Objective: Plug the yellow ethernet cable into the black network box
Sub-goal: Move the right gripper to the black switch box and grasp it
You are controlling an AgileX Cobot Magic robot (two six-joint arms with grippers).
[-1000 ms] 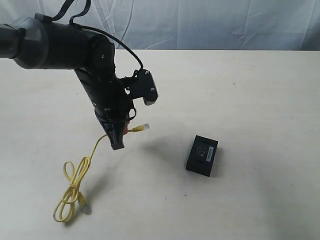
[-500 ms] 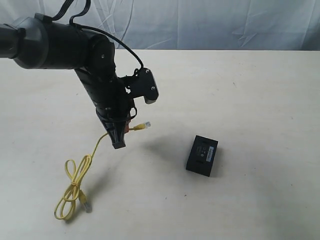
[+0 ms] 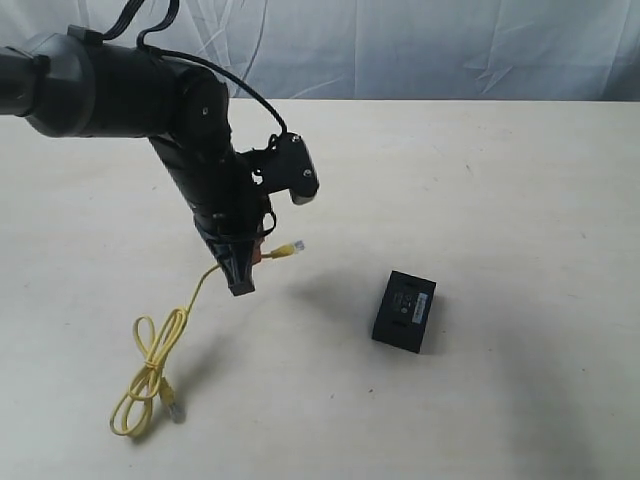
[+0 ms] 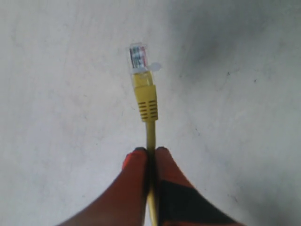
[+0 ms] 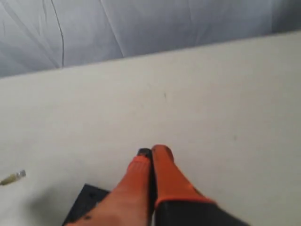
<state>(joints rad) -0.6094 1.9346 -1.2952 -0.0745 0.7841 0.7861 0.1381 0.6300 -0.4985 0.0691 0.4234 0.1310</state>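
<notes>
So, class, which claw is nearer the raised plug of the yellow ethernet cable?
Left. The left claw pinches the yellow ethernet cable just behind that plug. The right claw, shut and empty, is well apart from it.

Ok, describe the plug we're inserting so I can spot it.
Above the beige table, find the left gripper, shut on the yellow ethernet cable. The clear plug juts past its tips, held in the air; the other plug lies by the loop.

Lab: draped backdrop (image 3: 420, 45), pale table (image 3: 520, 200)
</notes>
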